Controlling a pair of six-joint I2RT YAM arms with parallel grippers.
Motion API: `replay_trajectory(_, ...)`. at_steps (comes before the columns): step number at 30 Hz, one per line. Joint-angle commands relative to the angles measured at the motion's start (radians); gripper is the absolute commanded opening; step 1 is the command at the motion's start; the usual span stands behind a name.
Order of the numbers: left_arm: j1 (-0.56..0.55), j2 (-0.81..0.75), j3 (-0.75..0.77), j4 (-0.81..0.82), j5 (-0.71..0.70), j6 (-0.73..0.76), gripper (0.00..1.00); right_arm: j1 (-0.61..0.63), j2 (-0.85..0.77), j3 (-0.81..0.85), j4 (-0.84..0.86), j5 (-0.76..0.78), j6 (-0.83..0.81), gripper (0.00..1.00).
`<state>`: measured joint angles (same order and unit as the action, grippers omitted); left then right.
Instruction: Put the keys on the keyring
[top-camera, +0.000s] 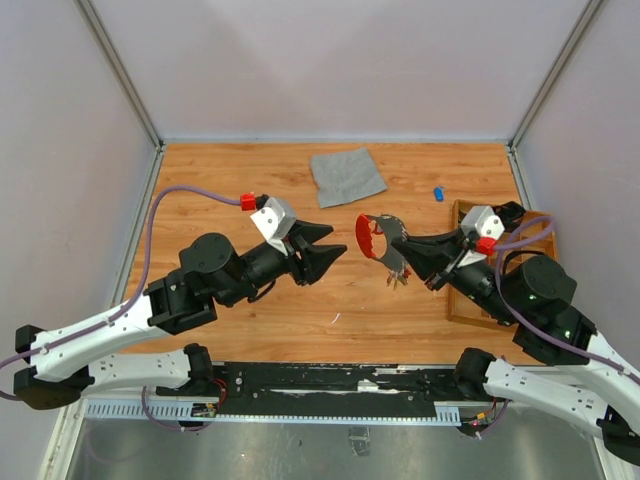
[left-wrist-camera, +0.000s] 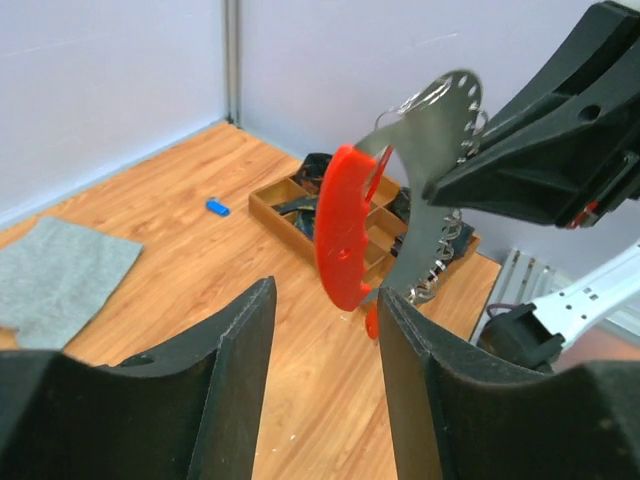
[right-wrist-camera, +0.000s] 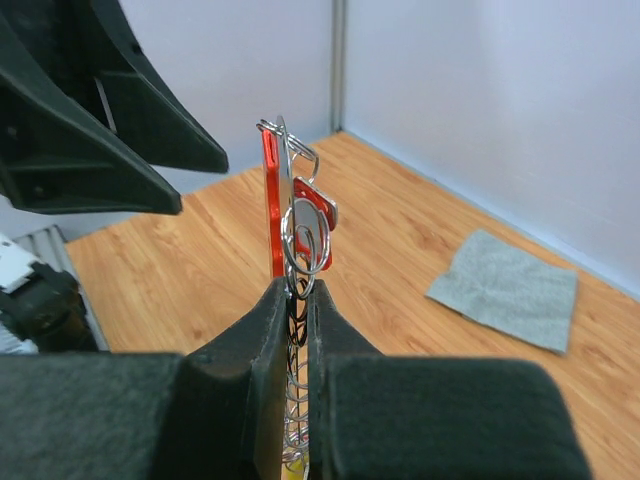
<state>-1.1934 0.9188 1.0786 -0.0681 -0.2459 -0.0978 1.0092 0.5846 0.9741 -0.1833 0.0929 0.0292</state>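
Note:
My right gripper (top-camera: 408, 247) is shut on the keyring (top-camera: 369, 237), a red oval loop joined to a grey metal plate with wire rings, held upright above the table. A few small keys (top-camera: 398, 279) dangle below it. In the left wrist view the red keyring (left-wrist-camera: 344, 226) stands just beyond my open left gripper (left-wrist-camera: 325, 292), and a red key head (left-wrist-camera: 372, 321) hangs by the right fingertip. Nothing lies between the left fingers. From the right wrist, the gripper (right-wrist-camera: 298, 286) pinches the rings and the red loop (right-wrist-camera: 269, 200) rises above it. A loose blue key (top-camera: 438, 193) lies on the table.
A grey cloth square (top-camera: 347, 175) lies at the back centre of the wooden tabletop. A wooden compartment tray (top-camera: 458, 292) sits at the right edge, under the right arm. Grey walls enclose the table on three sides.

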Motion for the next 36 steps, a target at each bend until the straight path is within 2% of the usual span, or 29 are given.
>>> replay_trajectory(1, 0.002, -0.045, -0.035, 0.121, 0.091, 0.013, 0.54, -0.006, -0.035, 0.042, 0.121, -0.15, 0.066, 0.0)
replay_trajectory(6, 0.001, -0.051, -0.045, 0.177, 0.216, 0.016, 0.64, -0.006, -0.035, 0.058, 0.17, -0.228, 0.133, 0.01)
replay_trajectory(8, 0.002, -0.047, -0.042, 0.192, 0.254, 0.019, 0.76, -0.006, -0.03, 0.06, 0.193, -0.257, 0.16, 0.01)
replay_trajectory(9, 0.002, -0.045, -0.041, 0.195, 0.27, 0.02, 0.78, -0.006, -0.026, 0.063, 0.201, -0.275, 0.17, 0.01)
replay_trajectory(14, 0.001, -0.044, -0.038, 0.22, 0.338, 0.015, 0.78, -0.006, 0.001, 0.076, 0.246, -0.377, 0.226, 0.01)
replay_trajectory(18, 0.001, -0.047, -0.038, 0.236, 0.404, 0.012, 0.65, -0.006, 0.015, 0.078, 0.262, -0.409, 0.26, 0.01)
replay_trajectory(28, 0.001, -0.054, -0.04, 0.249, 0.455, -0.007, 0.12, -0.006, 0.005, 0.078, 0.271, -0.412, 0.276, 0.01)
replay_trajectory(30, 0.002, -0.052, -0.038, 0.252, 0.463, -0.011, 0.01, -0.006, 0.001, 0.08, 0.264, -0.416, 0.27, 0.05)
replay_trajectory(34, 0.001, -0.049, -0.038, 0.263, 0.488, -0.021, 0.01, -0.006, -0.008, 0.103, 0.211, -0.434, 0.227, 0.13)
replay_trajectory(36, 0.002, -0.048, -0.034, 0.262, 0.497, -0.024, 0.01, -0.006, -0.015, 0.124, 0.164, -0.448, 0.185, 0.24)
